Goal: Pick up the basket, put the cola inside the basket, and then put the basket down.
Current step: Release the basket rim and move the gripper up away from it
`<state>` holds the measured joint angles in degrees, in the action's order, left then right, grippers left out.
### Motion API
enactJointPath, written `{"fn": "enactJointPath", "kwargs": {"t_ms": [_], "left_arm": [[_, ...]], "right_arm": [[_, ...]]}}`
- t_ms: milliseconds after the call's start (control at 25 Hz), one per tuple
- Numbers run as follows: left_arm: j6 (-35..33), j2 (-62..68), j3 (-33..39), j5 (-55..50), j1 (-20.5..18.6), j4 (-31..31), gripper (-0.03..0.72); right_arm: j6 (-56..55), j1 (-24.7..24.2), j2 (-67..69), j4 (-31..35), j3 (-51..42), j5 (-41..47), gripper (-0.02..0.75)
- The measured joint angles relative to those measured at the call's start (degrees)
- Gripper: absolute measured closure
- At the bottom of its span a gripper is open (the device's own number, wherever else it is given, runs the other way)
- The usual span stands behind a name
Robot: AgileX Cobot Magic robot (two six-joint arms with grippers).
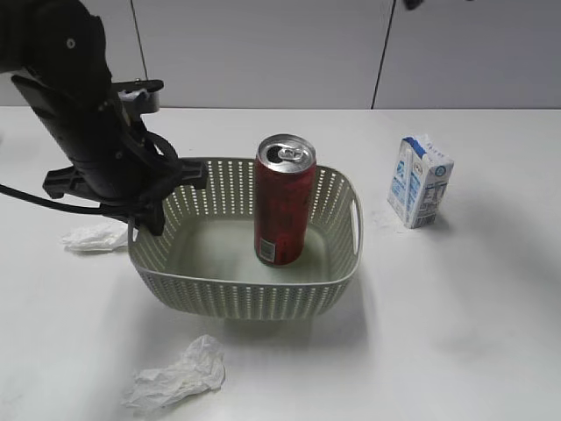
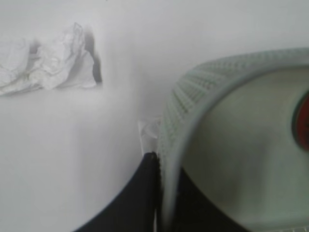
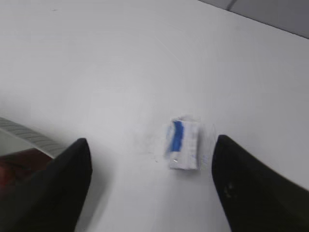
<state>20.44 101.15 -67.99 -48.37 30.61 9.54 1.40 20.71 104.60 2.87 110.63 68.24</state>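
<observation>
Fingers (image 2: pixel 145 193) of the left gripper (image 1: pixel 151 213) pinch the left rim of the basket (image 1: pixel 250 298); right fingers (image 3: pixel 58 188) hang spread and empty. Cola (image 1: pixel 282 200) already stands inside. Basket seemingly just above the table (image 1: pixel 473 333); only lowering and release appear left.

Left arm down and clamped, right arm up high with its fingers spread.

The left arm reaches in from the bench's far left corner, black and bulky, wrist bent downward, and the left gripper (image 1: pixel 151 213) is closed on the left rim of the basket (image 1: pixel 263 303), one finger (image 2: pixel 142 193) outside the wall and the other inside it in the left wrist view. The right gripper (image 3: pixel 152 186) hangs high above the bench's right side, jaws wide apart and holding nothing, both dark fingertips (image 3: pixel 63 179) pointing down; in the exterior view only its blurred tips show at the top edge.
</observation>
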Motion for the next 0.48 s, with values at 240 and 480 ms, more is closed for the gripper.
{"fn": "enactJointPath", "kwargs": {"t_ms": [240,480], "left_arm": [[0.0,0.0,0.0,1.0,0.0,-0.2,0.685],[0.0,0.0,-0.7,1.4,-0.3,0.3,0.685]], "right_arm": [[0.0,-10.9,-10.7,-0.6,-13.3,0.0,0.154],[0.0,-13.2,-26.1,-0.6,-33.7,-1.2,0.161]]}}
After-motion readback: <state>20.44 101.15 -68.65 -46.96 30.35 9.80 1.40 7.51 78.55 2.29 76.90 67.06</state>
